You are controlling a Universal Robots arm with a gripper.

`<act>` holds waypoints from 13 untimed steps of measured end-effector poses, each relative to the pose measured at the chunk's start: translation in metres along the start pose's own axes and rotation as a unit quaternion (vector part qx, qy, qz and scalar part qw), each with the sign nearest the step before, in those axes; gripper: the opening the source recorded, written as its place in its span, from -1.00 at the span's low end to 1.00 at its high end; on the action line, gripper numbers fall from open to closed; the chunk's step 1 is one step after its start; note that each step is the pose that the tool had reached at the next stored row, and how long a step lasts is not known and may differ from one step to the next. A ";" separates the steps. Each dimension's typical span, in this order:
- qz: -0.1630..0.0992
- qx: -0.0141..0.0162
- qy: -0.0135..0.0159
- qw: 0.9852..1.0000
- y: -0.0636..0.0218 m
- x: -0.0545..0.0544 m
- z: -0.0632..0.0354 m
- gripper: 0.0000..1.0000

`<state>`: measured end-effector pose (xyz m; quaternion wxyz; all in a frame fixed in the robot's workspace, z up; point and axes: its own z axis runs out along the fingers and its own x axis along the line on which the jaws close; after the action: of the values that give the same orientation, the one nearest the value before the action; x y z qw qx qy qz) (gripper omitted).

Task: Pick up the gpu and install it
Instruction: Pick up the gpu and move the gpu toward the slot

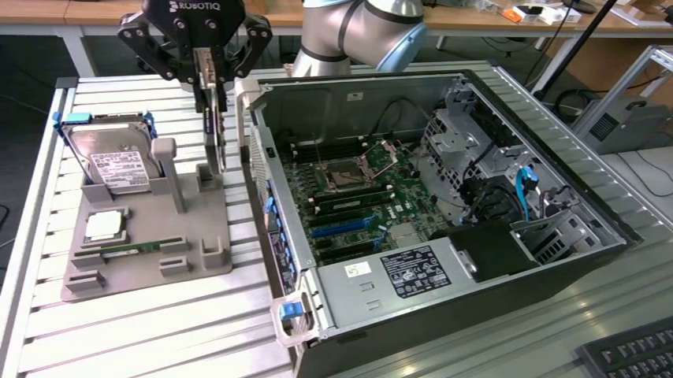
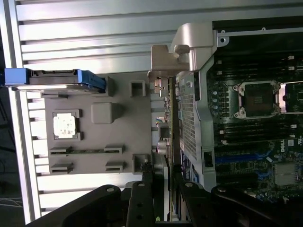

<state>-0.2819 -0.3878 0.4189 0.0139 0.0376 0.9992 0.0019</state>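
Observation:
The gpu hangs edge-on and upright, a thin card with a green board, over the grey parts holder just beside the open computer case. My gripper is shut on the card's upper edge. Whether the card's lower end still touches the holder's slot posts I cannot tell. In the wrist view the gpu runs as a narrow strip from between my black fingers along the case wall. The motherboard lies open inside the case, with blue expansion slots.
On the holder stand a silver hard drive in a blue carrier, a CPU and a narrow RAM stick. The case's drive cages and cables fill its far side. A keyboard lies at the exterior view's lower right.

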 end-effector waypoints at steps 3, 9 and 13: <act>0.000 0.000 0.000 1.000 0.0000 -0.001 0.0000 -0.47; 0.000 0.000 0.000 1.000 0.0001 -0.002 0.0001 -0.47; 0.000 0.000 0.000 1.000 0.0002 -0.003 0.0001 -0.47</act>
<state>-0.2788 -0.3878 0.4189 0.0138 0.0376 0.9992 0.0016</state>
